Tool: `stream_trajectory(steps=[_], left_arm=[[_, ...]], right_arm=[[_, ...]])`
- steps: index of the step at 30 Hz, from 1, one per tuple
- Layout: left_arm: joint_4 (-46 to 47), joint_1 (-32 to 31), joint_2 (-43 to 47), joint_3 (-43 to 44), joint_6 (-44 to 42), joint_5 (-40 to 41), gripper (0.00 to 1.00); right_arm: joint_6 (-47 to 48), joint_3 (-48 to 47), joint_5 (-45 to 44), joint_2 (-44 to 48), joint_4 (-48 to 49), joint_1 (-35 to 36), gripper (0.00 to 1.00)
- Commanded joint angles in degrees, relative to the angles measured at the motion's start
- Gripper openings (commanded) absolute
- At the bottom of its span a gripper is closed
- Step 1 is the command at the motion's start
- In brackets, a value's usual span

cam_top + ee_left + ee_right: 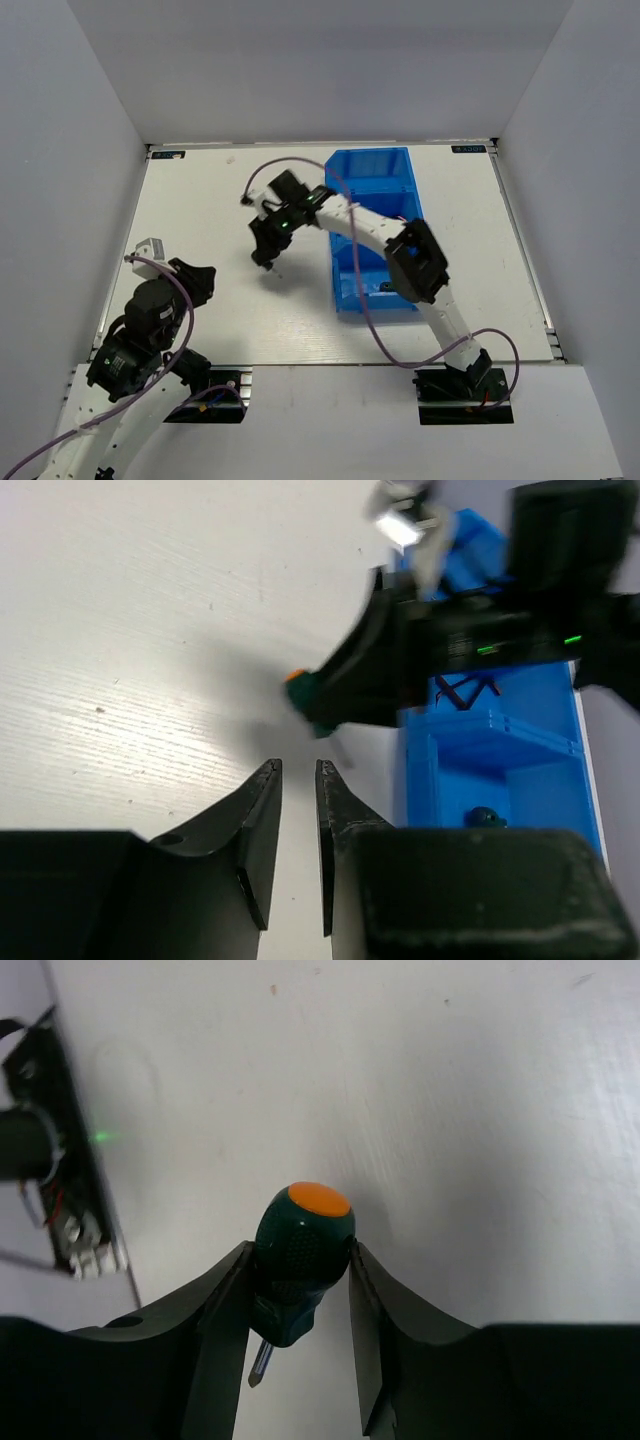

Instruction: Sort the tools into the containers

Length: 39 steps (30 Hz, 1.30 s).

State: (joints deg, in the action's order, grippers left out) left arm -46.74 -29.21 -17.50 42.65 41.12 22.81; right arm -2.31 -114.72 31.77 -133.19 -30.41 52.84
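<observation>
My right gripper (300, 1252) is shut on a short screwdriver (301, 1235) with a dark green handle and an orange cap, its metal tip pointing down between the fingers. It hangs just above the white table, left of the blue bin (352, 290). The left wrist view shows that same right gripper (325, 705) with the screwdriver (300, 683) a little ahead of my left gripper (298, 770). The left jaws stand a narrow gap apart with nothing between them. From above, the left gripper (198, 278) sits near the table's front left and the right gripper (268, 252) near the middle.
The bin (500, 742) has three compartments. A small dark-handled tool (483, 817) lies in one of them. Purple cables (365, 320) loop along both arms, and the right arm stretches across the bin. Grey walls enclose the table on three sides.
</observation>
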Motion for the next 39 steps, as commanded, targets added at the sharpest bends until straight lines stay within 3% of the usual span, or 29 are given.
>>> stream_trajectory(steps=[1, 4, 5, 6, 7, 11, 14, 19, 22, 23, 24, 25, 28, 29, 30, 32, 36, 37, 38, 39], left_arm=[[5.07, -0.14, 1.15, -1.77, -0.52, -2.41, 0.31], [7.18, -0.14, -0.5, -3.8, -1.13, -4.26, 0.31], [9.1, -0.14, -1.3, -4.85, -1.83, -5.74, 0.31], [9.99, -0.14, -2.36, -5.47, -1.84, -6.63, 0.31], [12.18, -0.14, -4.8, -6.69, -1.84, -8.38, 0.31], [19.38, -0.14, -12.79, -8.64, -3.59, -13.66, 0.32], [24.84, -0.14, -17.99, -8.64, -5.08, -17.35, 0.39], [28.72, -0.14, -30.37, -5.23, -8.07, -20.6, 0.55], [28.72, -0.14, -34.78, -2.68, -9.65, -22.44, 0.62], [29.51, -0.14, -36.97, -2.66, -10.18, -23.07, 0.67], [30.04, -0.14, -37.87, -1.88, -10.19, -23.59, 0.7], [30.04, -0.14, -38.57, -1.35, -10.8, -25.16, 0.72], [30.57, -0.14, -40.42, -0.82, -11.41, -26.58, 0.8], [31.18, -0.14, -40.42, -0.82, -11.42, -26.59, 0.85], [31.18, -0.14, -40.42, -0.82, -11.42, -26.59, 0.85], [31.8, -0.14, -40.42, -0.82, -11.94, -27.2, 0.86], [31.8, -0.14, -40.42, -0.29, -12.47, -27.2, 0.84], [31.8, -0.14, -40.42, -0.29, -12.47, -27.2, 0.81], [32.32, -0.14, -40.42, -0.29, -12.99, -27.2, 0.75], [32.33, -0.14, -40.42, -0.29, -13.0, -27.81, 0.42]], right_arm=[[18.37, 0.98, 20.23, 13.53, -7.18, -4.58, 0.0], [33.29, 0.55, 22.8, 17.77, -21.11, -8.27, 0.0], [44.64, -0.67, 21.94, 19.52, -28.23, -9.84, 0.0], [49.11, -0.86, 21.58, 21.63, -31.95, -10.3, 0.0], [52.81, 1.4, 16.53, 23.91, -39.3, -10.74, 0.0], [71.58, 10.78, 8.24, 32.43, -45.34, -16.35, 0.0], [79.45, 18.9, 3.24, 37.45, -48.86, -18.47, 0.0], [74.73, 34.55, -6.7, 44.14, -32.83, -20.14, 0.0], [73.59, 36.58, -8.65, 43.45, -32.86, -21.02, 0.0], [73.24, 36.76, -8.83, 43.19, -33.13, -21.37, 0.09], [72.89, 37.19, -9.0, 42.66, -32.96, -21.46, 0.44], [72.01, 37.28, -8.74, 42.66, -33.04, -21.98, 0.52], [70.61, 37.46, -5.41, 44.06, -32.61, -23.56, 0.71], [70.16, 37.46, -4.71, 44.33, -32.52, -23.83, 0.71], [69.11, 37.2, -2.18, 45.37, -32.34, -24.18, 0.76], [67.09, 36.32, 0.73, 46.34, -32.17, -25.15, 0.76], [56.39, 34.47, 3.04, 47.49, -28.93, -27.26, 0.78], [43.92, 34.56, -1.58, 47.93, -20.99, -27.61, 0.8], [39.01, 35.17, -4.32, 49.06, -17.87, -28.4, 0.88], [34.35, 35.35, -7.13, 49.33, -11.05, -28.67, 0.91]])
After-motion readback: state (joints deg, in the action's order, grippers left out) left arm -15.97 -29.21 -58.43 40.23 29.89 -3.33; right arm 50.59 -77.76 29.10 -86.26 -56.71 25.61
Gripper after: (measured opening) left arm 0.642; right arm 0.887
